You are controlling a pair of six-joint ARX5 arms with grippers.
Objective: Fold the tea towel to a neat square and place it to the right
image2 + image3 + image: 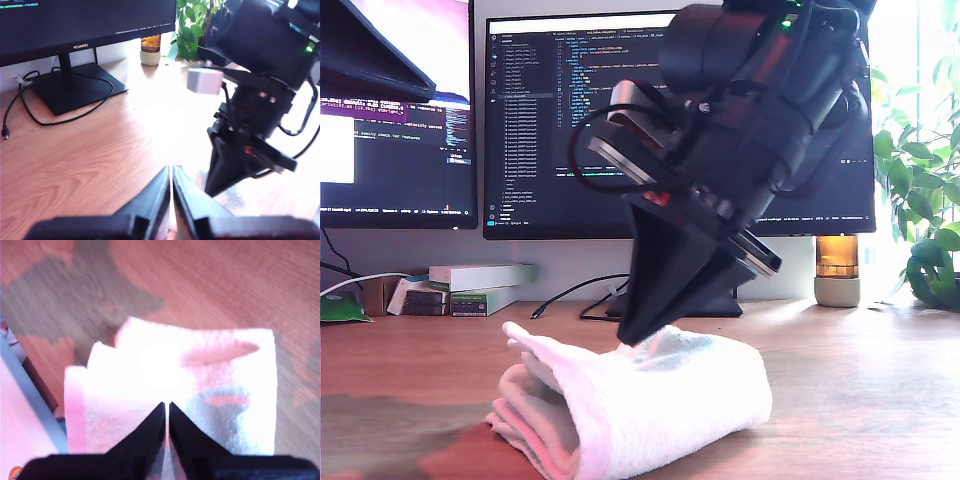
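The tea towel (650, 400) lies folded in a thick, soft bundle on the wooden desk near the front of the exterior view, washed out to white and pale pink, with one corner sticking up at its end towards the exterior view's left. My second gripper (628, 340) points steeply down with its tips resting on top of the bundle. In the second wrist view its jaws (166, 405) stand shut, right over the tea towel (210, 370). My first gripper (171, 170) is shut and hovers over bare desk, looking at the second arm (250, 100). Part of it shows in the exterior view, at the top left corner.
A monitor (620, 120) stands behind the towel, its base (75, 85) and a black cable (30, 115) on the desk. An amber jar (837, 270) and a plant (920, 200) stand at the exterior view's right. Small boxes (480, 285) sit at the back left of that view.
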